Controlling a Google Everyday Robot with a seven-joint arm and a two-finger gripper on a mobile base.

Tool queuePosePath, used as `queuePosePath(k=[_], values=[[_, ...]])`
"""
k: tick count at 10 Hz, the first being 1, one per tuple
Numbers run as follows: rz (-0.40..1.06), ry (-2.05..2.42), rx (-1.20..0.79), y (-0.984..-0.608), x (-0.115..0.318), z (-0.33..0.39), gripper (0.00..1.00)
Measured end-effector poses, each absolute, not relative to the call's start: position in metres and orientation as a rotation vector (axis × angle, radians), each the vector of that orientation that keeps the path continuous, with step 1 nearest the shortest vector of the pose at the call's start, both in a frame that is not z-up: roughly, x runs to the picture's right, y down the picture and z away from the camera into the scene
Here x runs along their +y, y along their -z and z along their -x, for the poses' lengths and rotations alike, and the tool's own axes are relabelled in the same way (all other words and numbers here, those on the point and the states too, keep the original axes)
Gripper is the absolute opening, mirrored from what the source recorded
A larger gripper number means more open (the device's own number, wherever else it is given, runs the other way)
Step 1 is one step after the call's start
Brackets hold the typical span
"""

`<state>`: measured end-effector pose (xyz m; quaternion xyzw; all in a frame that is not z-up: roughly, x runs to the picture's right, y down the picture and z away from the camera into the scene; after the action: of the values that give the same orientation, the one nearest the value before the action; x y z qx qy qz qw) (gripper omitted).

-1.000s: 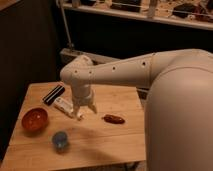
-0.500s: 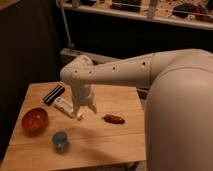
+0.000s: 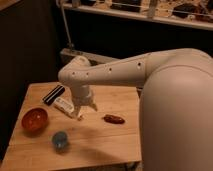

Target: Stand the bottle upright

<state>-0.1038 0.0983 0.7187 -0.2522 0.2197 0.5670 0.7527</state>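
Observation:
The bottle [image 3: 64,105] is small, white and oblong, and it lies on its side on the wooden table [image 3: 100,145], left of centre. My gripper [image 3: 86,111] hangs from the white arm directly over the bottle's right end and hides that end. Its fingers [image 3: 79,114] point down and stand open on either side of that end, well above the tabletop. Nothing is held.
A flat black bar [image 3: 53,94] lies just behind the bottle. A red bowl [image 3: 34,120] sits near the left edge, with a small blue-grey round object [image 3: 60,140] in front of it. A red-brown oblong piece [image 3: 114,119] lies right of the gripper. My white body fills the right side.

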Motion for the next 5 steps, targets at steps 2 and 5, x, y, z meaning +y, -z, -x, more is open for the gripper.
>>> queuePosePath(k=[2,5], values=[[0.559,-1.037,0.427,-0.729,0.099,0.106,0.65],[0.627,-0.771,0.250,-0.739,0.094,0.121,0.65]])
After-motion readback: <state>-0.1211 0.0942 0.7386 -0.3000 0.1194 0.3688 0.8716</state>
